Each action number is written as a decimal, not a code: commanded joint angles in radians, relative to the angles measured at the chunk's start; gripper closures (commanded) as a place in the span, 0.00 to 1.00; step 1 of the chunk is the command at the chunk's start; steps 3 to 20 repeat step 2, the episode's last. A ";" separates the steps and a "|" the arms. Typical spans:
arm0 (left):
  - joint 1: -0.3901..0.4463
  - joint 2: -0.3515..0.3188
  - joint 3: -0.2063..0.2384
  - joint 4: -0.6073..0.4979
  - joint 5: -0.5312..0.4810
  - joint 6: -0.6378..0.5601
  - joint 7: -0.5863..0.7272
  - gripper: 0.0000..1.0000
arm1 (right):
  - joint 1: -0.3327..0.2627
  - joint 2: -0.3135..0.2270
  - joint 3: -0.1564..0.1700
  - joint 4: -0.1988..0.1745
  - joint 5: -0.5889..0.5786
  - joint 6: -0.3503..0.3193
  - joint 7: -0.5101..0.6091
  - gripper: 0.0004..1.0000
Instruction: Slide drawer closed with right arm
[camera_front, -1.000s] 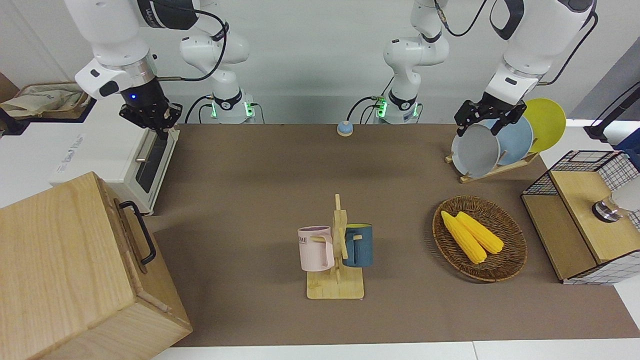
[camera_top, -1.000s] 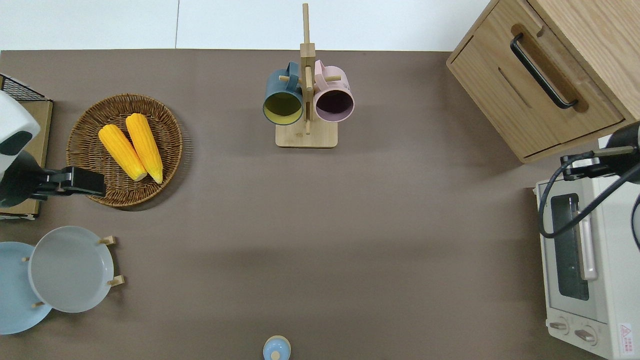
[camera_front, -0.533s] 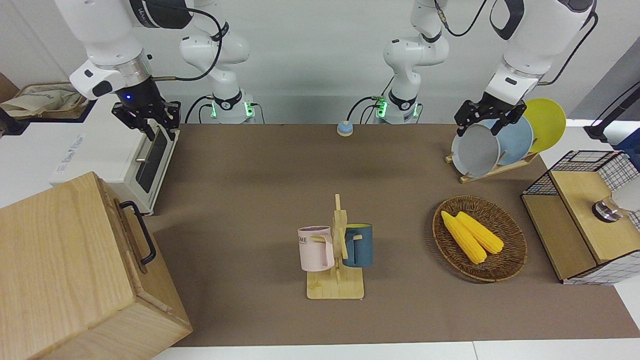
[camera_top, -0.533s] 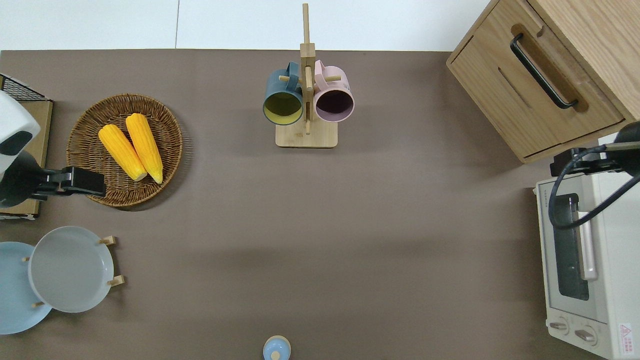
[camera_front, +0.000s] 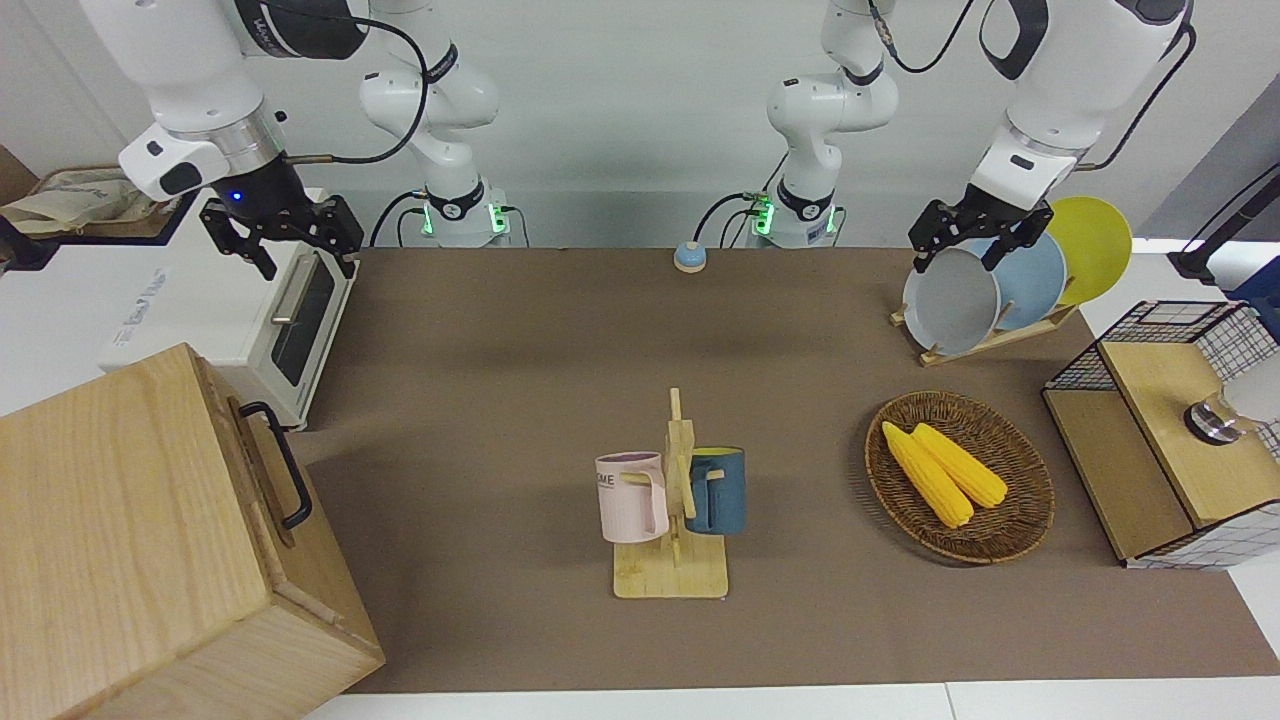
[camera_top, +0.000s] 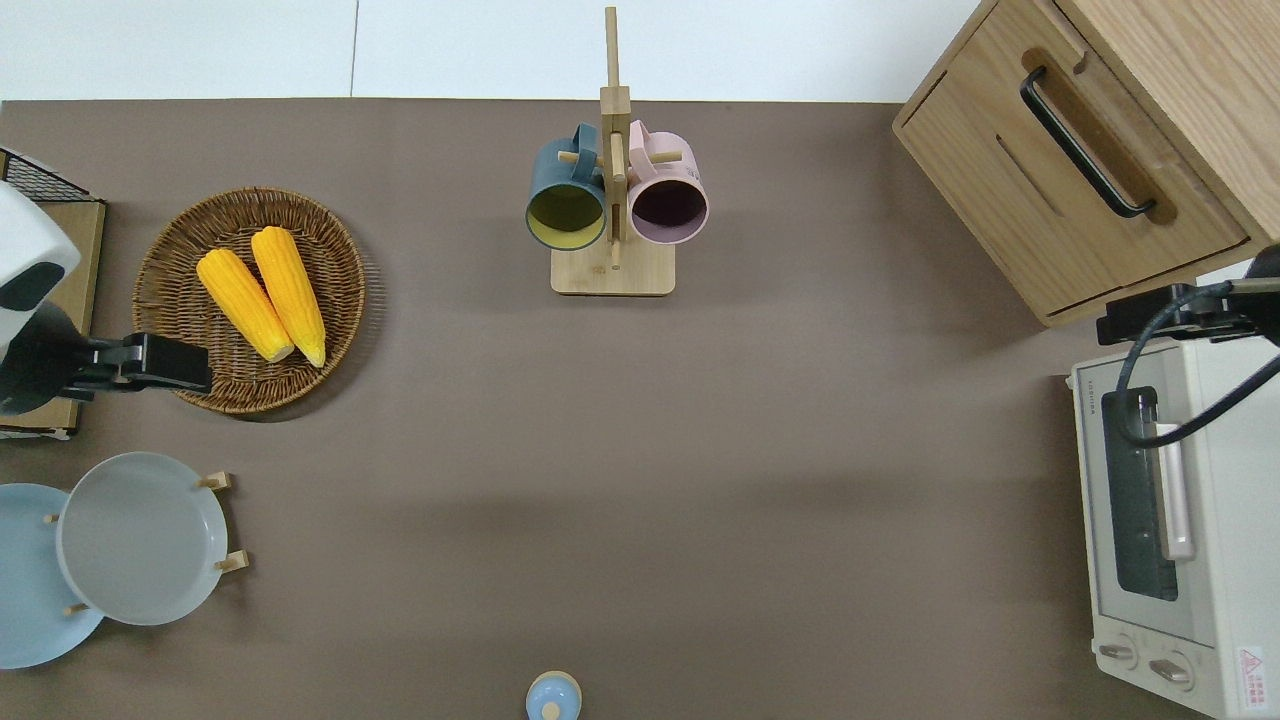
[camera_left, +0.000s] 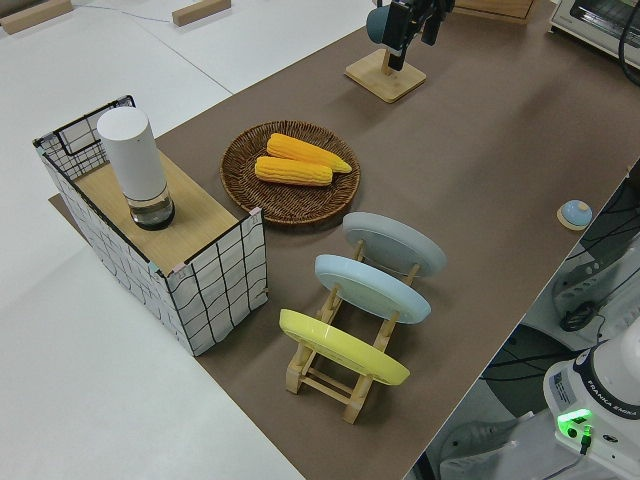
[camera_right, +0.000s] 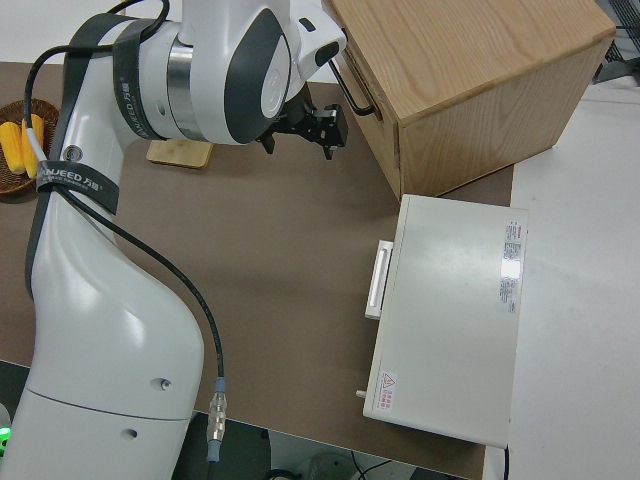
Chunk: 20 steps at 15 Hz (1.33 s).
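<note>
Item: we hold the right arm's black two-finger gripper, jaws spread and empty, above the white toaster oven, and should press squarely on the wide light-wood drawer front.

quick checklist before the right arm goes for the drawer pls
1. Right tool fingers spread: ok.
2. Right tool lined up with the drawer: not ok; it hangs over the gap between the wooden box and the toaster oven.
3. Contact with the bar handle: not ok, none.
4. How far the drawer sticks out: not at all.
5. Mug rack apart from the drawer front: ok.
6. Left arm parked: ok.
</note>
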 joint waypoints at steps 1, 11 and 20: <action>-0.005 -0.010 0.005 -0.005 0.011 -0.011 0.007 0.00 | -0.001 0.009 0.011 0.020 -0.026 -0.001 -0.017 0.02; -0.005 -0.010 0.005 -0.005 0.011 -0.011 0.007 0.00 | 0.001 0.013 0.011 0.021 -0.029 -0.001 -0.019 0.02; -0.005 -0.010 0.005 -0.005 0.011 -0.011 0.007 0.00 | 0.001 0.013 0.011 0.021 -0.029 -0.001 -0.019 0.02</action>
